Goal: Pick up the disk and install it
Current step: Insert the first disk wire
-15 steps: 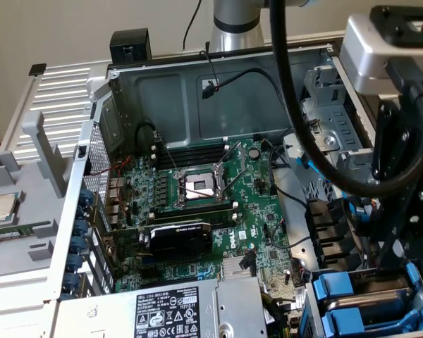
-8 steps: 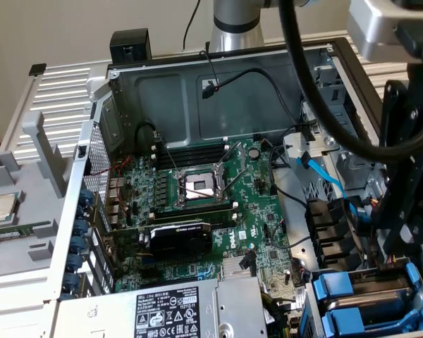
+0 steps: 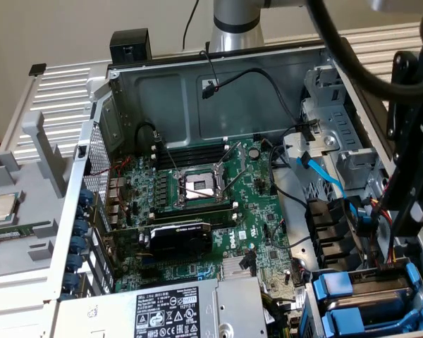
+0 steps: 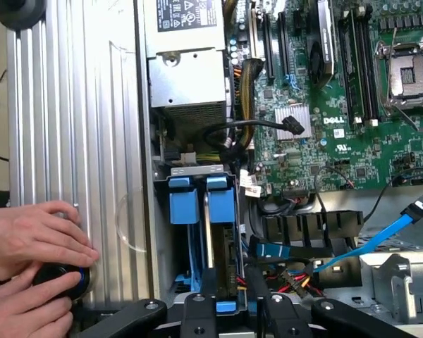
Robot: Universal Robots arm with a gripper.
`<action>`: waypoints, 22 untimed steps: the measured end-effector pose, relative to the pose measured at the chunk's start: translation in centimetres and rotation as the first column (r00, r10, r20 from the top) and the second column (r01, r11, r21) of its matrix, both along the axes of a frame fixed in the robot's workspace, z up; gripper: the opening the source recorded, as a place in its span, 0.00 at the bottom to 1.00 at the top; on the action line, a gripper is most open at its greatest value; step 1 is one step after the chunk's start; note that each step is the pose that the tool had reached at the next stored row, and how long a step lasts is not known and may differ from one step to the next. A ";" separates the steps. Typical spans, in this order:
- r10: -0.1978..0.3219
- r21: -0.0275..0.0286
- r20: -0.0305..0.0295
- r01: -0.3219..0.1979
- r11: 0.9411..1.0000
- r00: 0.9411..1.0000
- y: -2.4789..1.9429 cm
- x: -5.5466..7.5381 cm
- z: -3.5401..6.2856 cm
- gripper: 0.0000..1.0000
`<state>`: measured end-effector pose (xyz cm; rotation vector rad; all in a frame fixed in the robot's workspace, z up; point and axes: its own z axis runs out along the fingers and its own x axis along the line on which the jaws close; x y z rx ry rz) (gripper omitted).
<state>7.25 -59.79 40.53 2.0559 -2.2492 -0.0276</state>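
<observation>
- Beige wall and a ribbed grey metal platform (image 3: 56,98) frame my workspace; an opened grey desktop computer case (image 3: 197,84) lies on it.
- Starting at the exterior view's left, a small square silver CPU chip (image 3: 1,207) sits in a grey plastic tray (image 3: 21,232), well apart from the job.
- Moving right, I see the green motherboard (image 3: 197,204) with its open CPU socket (image 3: 199,186), a black graphics card (image 3: 180,238) below it, and the large grey power-supply box (image 3: 197,313) with its black-and-white label nearest the camera.
- Further right, a bright blue flat data cable (image 3: 324,172) runs across the metal drive cage (image 3: 338,141).
- At the far right, the blue plastic drive carriers (image 3: 359,303) stand in the corner bay, under the black arm.
- In the wrist view, my black gripper (image 4: 225,306) sits over that bay, its fingers apart and empty above a blue-framed part. I judge this to be the disk (image 4: 222,243), edge-on in the slot beside a second blue carrier (image 4: 183,201).
- A person's hands (image 4: 28,264) work a round black knob (image 4: 56,278) on the platform just outside the case wall.
- Risks, as I judge them: a tilted disk could jam on the bay rails; the loose black cable (image 4: 261,127) or blue cable could get pinched; the hands are near the arm, so any sideways swing could strike them.
</observation>
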 end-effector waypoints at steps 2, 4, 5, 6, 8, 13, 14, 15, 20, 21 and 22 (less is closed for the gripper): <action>0.000 -0.002 0.000 0.000 1.000 1.000 0.02 -0.1 0.56 0.31; -0.001 -0.004 0.001 0.001 1.000 1.000 0.04 -0.2 1.03 0.31; -0.001 -0.006 0.001 0.001 1.000 1.000 0.05 -0.3 1.20 0.31; -0.001 -0.008 0.001 0.001 1.000 1.000 0.09 -0.4 1.31 0.31; 0.000 -0.013 0.002 0.001 1.000 1.000 0.20 -0.5 1.39 0.31; 0.000 -0.024 0.003 0.001 1.000 1.000 0.74 -0.7 1.38 0.31; 0.000 -0.025 0.003 0.000 1.000 1.000 0.75 -0.7 1.39 0.31; 0.000 -0.025 0.003 0.000 1.000 1.000 0.75 -0.7 1.39 0.31; 0.000 -0.025 0.003 0.000 1.000 1.000 0.75 -0.7 1.39 0.31; 0.000 -0.025 0.003 0.001 1.000 1.000 0.75 -0.7 1.39 0.31; 0.000 -0.025 0.003 0.001 1.000 1.000 0.75 -0.7 1.39 0.31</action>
